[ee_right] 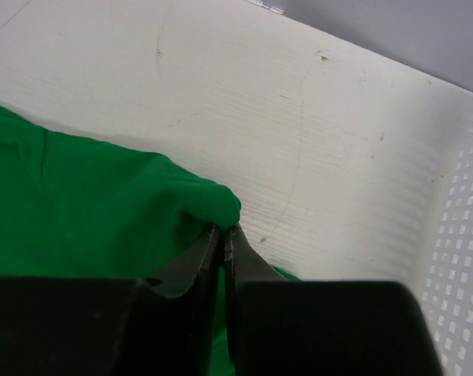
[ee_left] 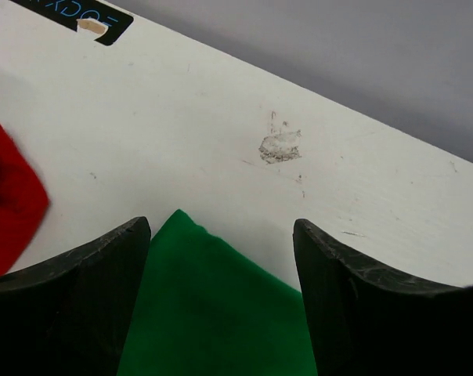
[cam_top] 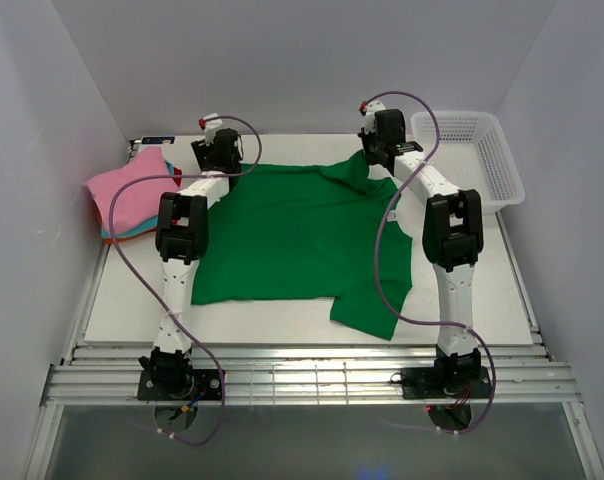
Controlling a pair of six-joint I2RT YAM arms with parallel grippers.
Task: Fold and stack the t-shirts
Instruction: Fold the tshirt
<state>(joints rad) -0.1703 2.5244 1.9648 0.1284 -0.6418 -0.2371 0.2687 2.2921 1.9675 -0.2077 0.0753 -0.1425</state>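
Getting ready to fold the green shirt (cam_top: 302, 235): right tool (ee_right: 223, 231) pinches its corner; left tool (ee_left: 221, 229), spread, must close next.

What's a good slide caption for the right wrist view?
Right gripper pinching the green shirt edge beside the basket.

A green t-shirt (cam_top: 302, 235) is lying spread on the table (cam_top: 482, 290). The left arm (cam_top: 182, 228) and right arm (cam_top: 452, 232) are reaching over its far corners.

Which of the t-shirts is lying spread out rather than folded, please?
The bright green t-shirt, spread flat in the middle with its sleeves out. The pink t-shirt lies folded on top of the others at the far left.
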